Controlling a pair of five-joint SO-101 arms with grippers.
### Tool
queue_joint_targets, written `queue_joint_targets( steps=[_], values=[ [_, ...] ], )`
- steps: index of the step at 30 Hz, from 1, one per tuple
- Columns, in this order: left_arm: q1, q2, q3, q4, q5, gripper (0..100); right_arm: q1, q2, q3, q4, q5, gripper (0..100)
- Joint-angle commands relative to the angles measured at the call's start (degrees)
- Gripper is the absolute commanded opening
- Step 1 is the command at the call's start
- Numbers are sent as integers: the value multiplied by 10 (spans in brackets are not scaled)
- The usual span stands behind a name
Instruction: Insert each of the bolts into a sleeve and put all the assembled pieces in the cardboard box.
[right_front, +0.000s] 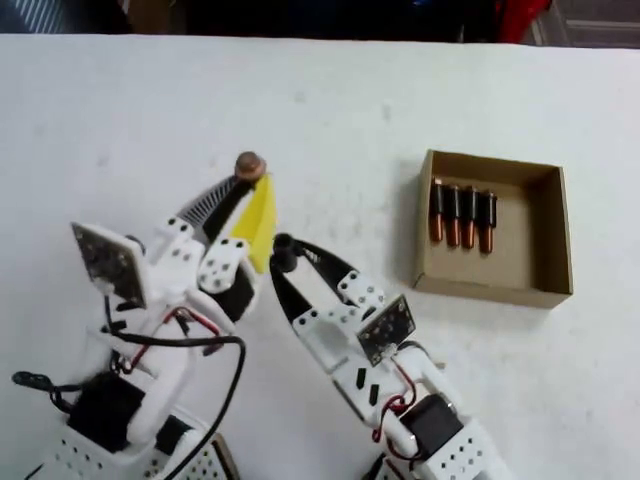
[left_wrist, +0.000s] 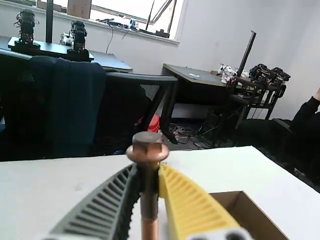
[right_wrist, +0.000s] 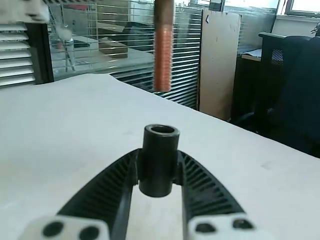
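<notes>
White table (right_front: 400, 90) is stretching wide toward its far edge; the cardboard box (right_front: 560, 235), holding four assembled pieces (right_front: 461, 214), is sitting off to your right. Your left gripper (right_front: 246, 183) is clamping a bolt (right_front: 249, 164) upright, your right gripper (right_front: 284, 254) a sleeve (right_front: 283, 243) nearby.

Upright copper bolt (left_wrist: 146, 150), seemingly near black sleeve (right_wrist: 159, 160).

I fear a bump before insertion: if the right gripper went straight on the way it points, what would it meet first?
Likely the bolt held by the left gripper: its threaded end hangs ahead of the right gripper and its sleeve, but higher, so they might pass beneath.
</notes>
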Motion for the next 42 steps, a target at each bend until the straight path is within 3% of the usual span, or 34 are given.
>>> queue_joint_targets(
  steps=[1,17,23,42],
  values=[
    [9,-9,4,-21,7,22,-1,-5,4,1,1,17],
    [11,-7,6,-16,11,22,-1,-5,4,3,2,17],
    [47,-7,7,-17,8,22,-1,-5,4,3,2,17],
    [11,-9,28,-15,-10,22,-1,-5,4,3,2,17]
  ],
)
